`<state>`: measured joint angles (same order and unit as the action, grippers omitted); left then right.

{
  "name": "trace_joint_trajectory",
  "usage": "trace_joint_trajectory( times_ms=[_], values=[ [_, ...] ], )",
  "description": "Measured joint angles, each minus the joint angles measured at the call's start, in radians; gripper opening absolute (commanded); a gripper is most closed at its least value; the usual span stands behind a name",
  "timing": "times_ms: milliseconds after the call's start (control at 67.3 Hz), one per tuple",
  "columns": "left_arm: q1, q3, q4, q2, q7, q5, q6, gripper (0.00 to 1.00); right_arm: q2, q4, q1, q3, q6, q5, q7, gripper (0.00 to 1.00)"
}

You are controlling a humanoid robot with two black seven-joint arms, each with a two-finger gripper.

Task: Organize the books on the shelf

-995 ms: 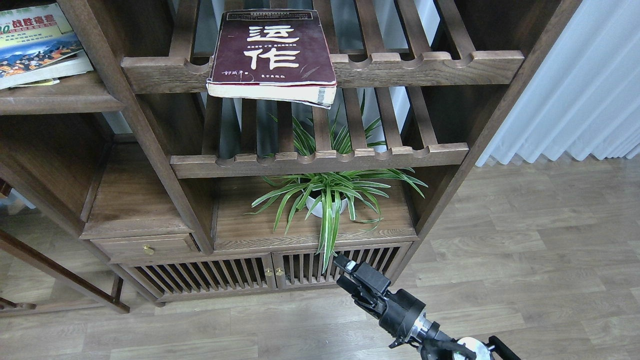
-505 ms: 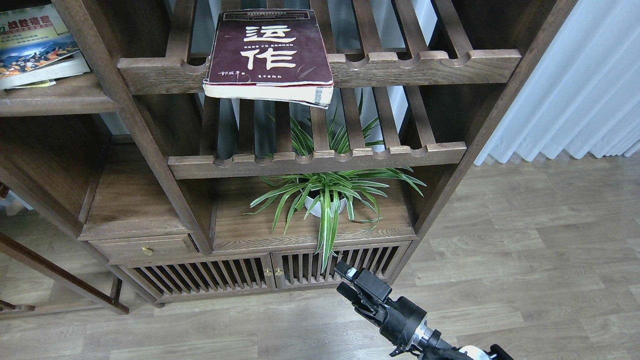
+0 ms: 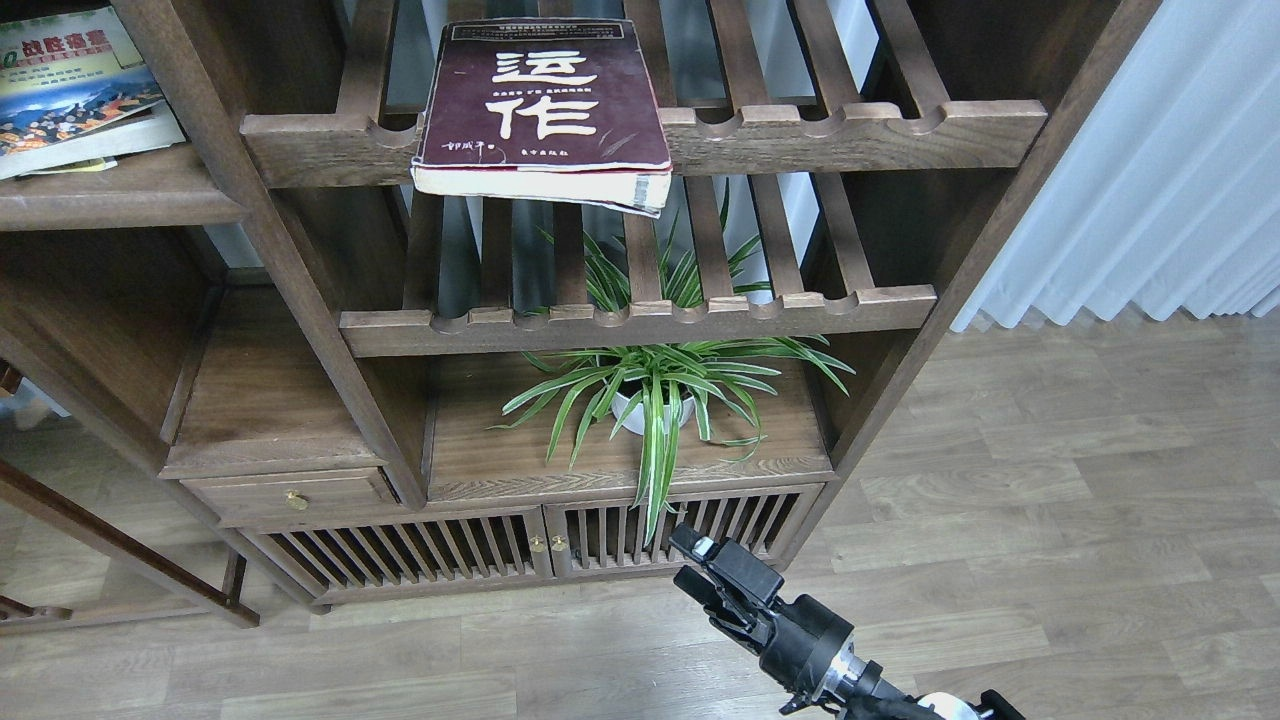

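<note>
The maroon book (image 3: 545, 105) lies flat on the upper slatted rack (image 3: 850, 125), not yet beside the two books (image 3: 75, 90) on the plank shelf (image 3: 120, 195) at left, while the right gripper (image 3: 695, 565) hangs low, holding nothing, its fingers' spread unclear

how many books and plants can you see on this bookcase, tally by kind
books: 3 (maroon book on the upper slatted rack; "300" book lying on a white-edged book, both on the plank shelf)
potted plants: 1 (spider plant)
total: 4
</note>
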<state>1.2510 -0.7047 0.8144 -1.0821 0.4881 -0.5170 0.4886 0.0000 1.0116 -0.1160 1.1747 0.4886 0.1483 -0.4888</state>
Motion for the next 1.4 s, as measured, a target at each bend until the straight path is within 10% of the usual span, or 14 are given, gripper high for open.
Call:
trace_joint_trajectory(
  times_ms=[490, 995, 1396],
  values=[
    [0.001, 0.011, -0.116, 0.076, 0.001, 0.001, 0.0, 0.06, 0.0, -0.001, -0.014, 0.003, 0.0, 0.002, 0.0, 1.0],
    [0.004, 0.01, -0.138, 0.08, 0.001, 0.118, 0.0, 0.76, 0.0, -0.005, -0.02, 0.001, 0.0, 0.002, 0.0, 1.0],
    [0.012, 0.016, -0.021, 0.08, 0.001, 0.142, 0.0, 0.92, 0.0, -0.005, -0.025, -0.001, 0.0, 0.002, 0.0, 1.0]
  ],
)
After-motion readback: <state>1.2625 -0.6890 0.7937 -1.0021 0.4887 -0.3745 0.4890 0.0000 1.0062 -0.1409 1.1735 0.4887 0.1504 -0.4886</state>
